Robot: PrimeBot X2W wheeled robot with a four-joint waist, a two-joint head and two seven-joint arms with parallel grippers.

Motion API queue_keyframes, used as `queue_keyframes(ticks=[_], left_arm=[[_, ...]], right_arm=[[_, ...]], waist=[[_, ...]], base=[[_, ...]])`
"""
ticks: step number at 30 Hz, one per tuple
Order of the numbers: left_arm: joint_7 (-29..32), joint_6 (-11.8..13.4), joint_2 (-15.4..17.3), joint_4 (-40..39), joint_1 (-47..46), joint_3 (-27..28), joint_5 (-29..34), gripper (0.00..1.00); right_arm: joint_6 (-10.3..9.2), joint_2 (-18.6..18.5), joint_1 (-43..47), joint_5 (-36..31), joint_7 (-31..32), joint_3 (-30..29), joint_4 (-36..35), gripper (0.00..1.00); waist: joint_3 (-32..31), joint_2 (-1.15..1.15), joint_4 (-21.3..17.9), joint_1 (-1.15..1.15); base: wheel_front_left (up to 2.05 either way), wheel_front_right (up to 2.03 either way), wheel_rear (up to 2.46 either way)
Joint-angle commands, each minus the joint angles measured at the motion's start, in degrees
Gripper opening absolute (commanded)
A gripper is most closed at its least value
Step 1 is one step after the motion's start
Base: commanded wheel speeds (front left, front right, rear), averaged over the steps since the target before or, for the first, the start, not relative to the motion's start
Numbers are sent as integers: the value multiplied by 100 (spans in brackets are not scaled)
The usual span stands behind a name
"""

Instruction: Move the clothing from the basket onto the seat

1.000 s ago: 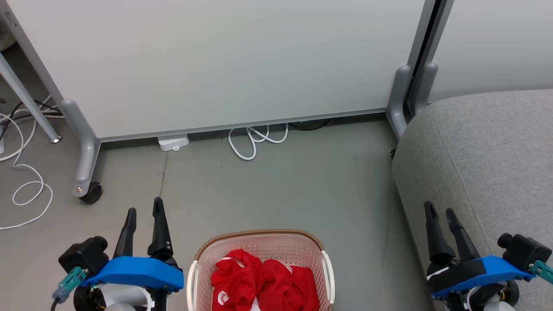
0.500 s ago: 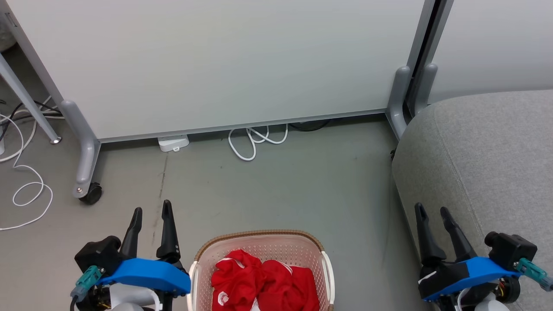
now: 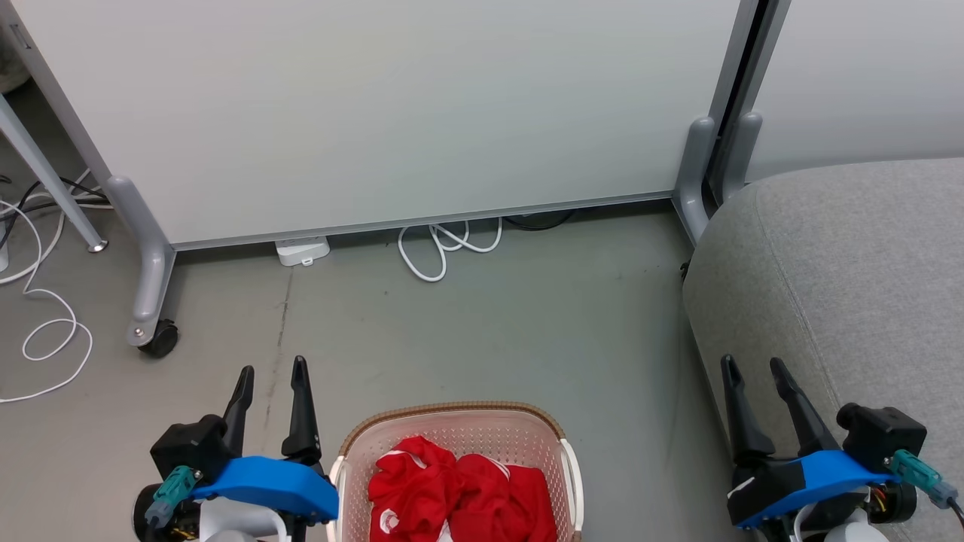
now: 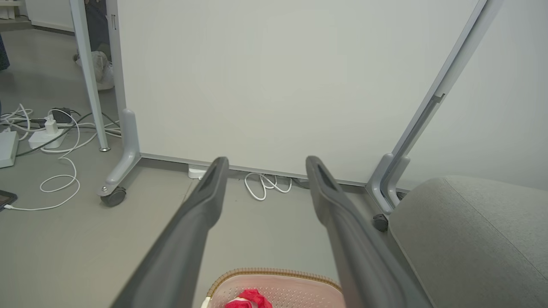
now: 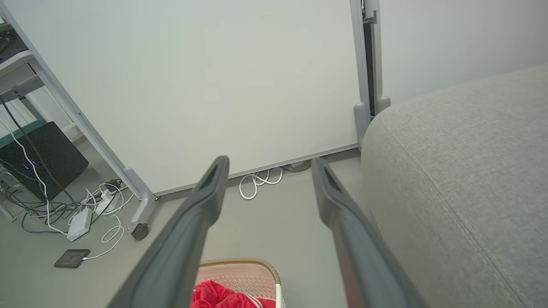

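Head view shows white marks on clothing (image 3: 482,489); left fingers (image 3: 302,410), right fingers (image 3: 740,418) apart.

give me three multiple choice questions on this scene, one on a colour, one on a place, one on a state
1. What colour is the seat?
A) grey B) brown C) red

2. Where is the clothing?
A) on the seat B) in the basket C) in a tool's grip

3. How do the left tool and the right tool stand?
A) both open and empty B) both shut on cloth C) one open, one shut

Answers:
1 A, its woven cover is plain grey.
2 B, the red heap lies inside the rim.
3 A, each stands spread with nothing between.
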Motion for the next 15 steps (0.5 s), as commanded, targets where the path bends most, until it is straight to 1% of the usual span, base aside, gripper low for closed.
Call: queue_keyframes(ticks=[1,15], left_arm=[[-49,-18,6,-16,-137,3,96,100],[-208,-59,-31,120,-137,44,524,100]], right_arm=[[10,-41,-85,-112,-36,-9,-20,100],[12,-44,-47,-687,-190,-30,-19,100]], waist=[[0,0,2,0],[-7,0,-2,0]], base=[[0,0,0],[0,0,0]])
